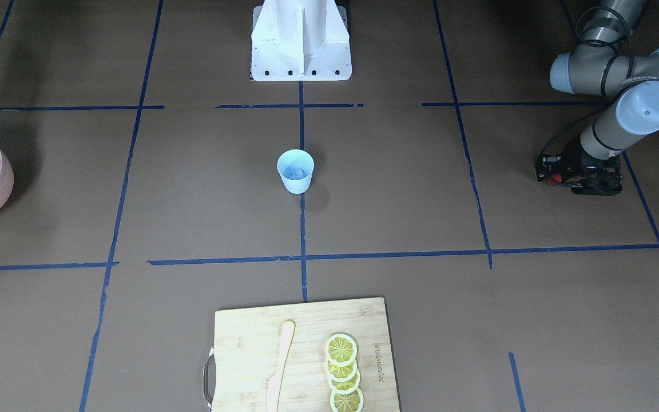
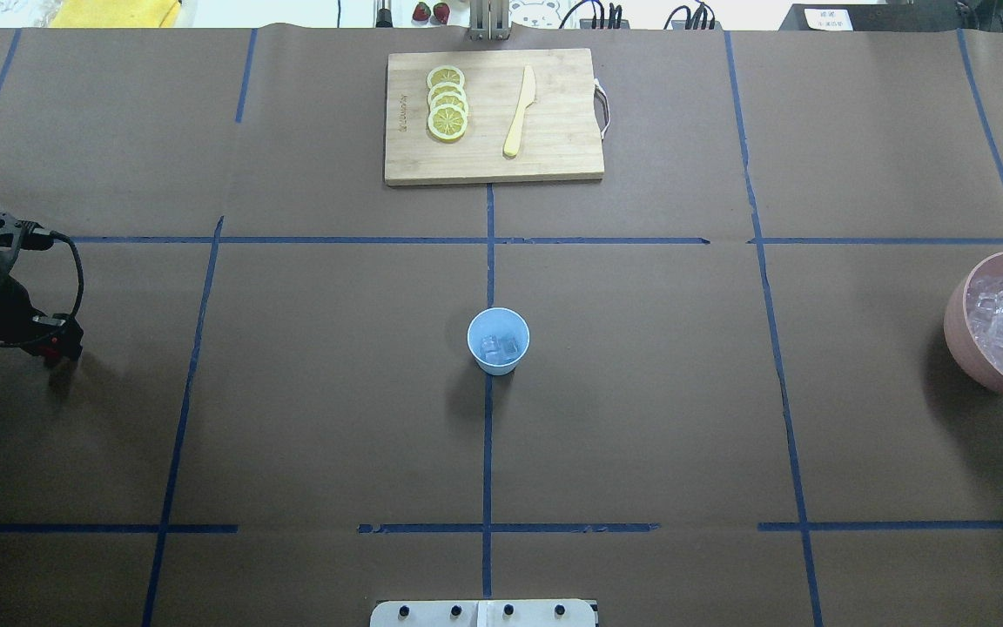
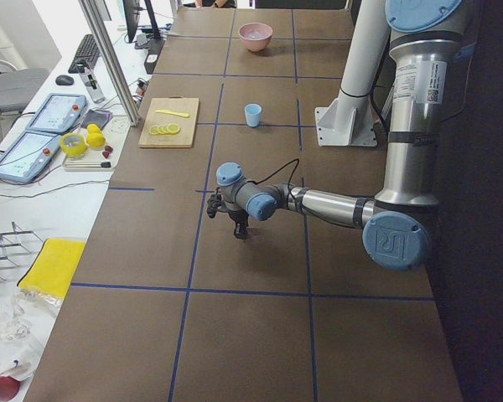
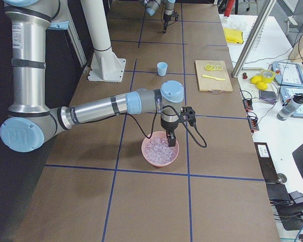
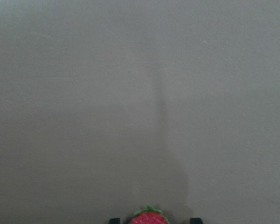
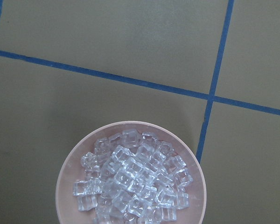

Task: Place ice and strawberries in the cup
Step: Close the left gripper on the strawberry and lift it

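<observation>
The light blue cup stands upright at the table's middle, with a few clear ice cubes inside; it also shows in the front view. The ice heap fills the pink bowl. My left gripper is far left of the cup, just above the table, closing on the red strawberry with its green top. My right gripper hangs over the bowl; I cannot tell if it is open or shut.
A wooden cutting board with lemon slices and a yellow knife lies at the far edge. The white robot base stands in front of the cup. Two more strawberries lie beyond the table.
</observation>
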